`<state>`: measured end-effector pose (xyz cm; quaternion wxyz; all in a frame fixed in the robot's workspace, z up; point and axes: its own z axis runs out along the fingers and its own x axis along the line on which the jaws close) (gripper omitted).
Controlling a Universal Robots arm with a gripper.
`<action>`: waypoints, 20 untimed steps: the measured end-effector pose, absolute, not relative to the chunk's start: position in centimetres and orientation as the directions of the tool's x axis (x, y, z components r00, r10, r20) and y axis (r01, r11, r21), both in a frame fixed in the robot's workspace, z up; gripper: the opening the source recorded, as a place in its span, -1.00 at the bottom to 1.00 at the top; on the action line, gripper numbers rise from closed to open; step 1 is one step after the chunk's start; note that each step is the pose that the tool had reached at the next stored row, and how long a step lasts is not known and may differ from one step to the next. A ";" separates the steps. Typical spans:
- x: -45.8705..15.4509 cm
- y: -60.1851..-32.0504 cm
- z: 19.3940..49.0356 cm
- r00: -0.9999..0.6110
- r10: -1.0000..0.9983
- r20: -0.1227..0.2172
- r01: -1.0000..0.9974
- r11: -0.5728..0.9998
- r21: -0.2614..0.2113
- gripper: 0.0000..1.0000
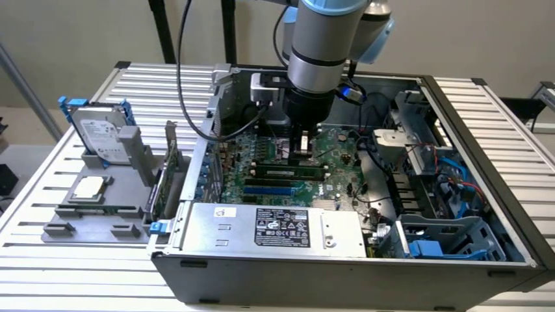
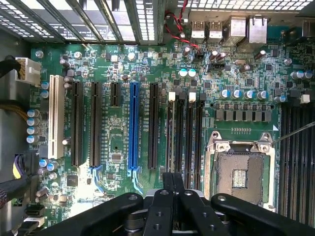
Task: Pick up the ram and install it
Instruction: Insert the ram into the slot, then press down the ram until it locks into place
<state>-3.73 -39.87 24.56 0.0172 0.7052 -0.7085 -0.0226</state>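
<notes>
Inside computer case: motherboard, closed gripper above.

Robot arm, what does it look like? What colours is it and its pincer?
The arm is a round silver-grey tube with a light blue joint cap and a black wrist section. Black cables hang beside it. The pincer, seen in the wrist view, is black, with bolted linkage bars and narrow fingers.

An open computer case lies on a slatted table, filling the centre and right of the exterior view. Inside it, the motherboard sits behind the power supply. At the frame's left, a parts holder carries a hard drive behind a processor chip.
</notes>
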 end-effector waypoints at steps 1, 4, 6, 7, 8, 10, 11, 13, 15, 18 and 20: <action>-3.7 -39.9 24.6 -0.005 -1.000 -0.007 -0.998 0.004 0.056 -0.79; -3.7 -39.9 24.6 -0.005 -1.000 -0.007 -0.998 0.004 0.057 -0.79; -3.7 -39.9 24.6 -0.005 -1.000 -0.007 -0.998 0.004 0.057 -0.79; -3.7 -39.9 24.6 -0.005 -1.000 -0.007 -0.998 0.004 0.057 -0.79; -3.7 -39.9 24.6 -0.005 -1.000 -0.007 -0.998 0.004 0.057 -0.79; -3.7 -39.9 24.6 -0.005 -1.000 -0.007 -0.998 0.004 0.057 -0.79; -3.7 -39.9 24.6 -0.005 -1.000 -0.007 -0.998 0.004 0.057 -0.79; -3.7 -39.9 24.6 -0.005 -1.000 -0.007 -0.998 0.004 0.057 -0.79; -3.7 -39.9 24.6 -0.005 -1.000 -0.007 -0.998 0.004 0.057 -0.79; -3.7 -39.9 24.6 -0.005 -1.000 -0.007 -0.998 0.004 0.057 -0.79; -3.8 -39.9 24.5 -0.005 -1.000 -0.008 -0.999 0.004 0.053 -0.79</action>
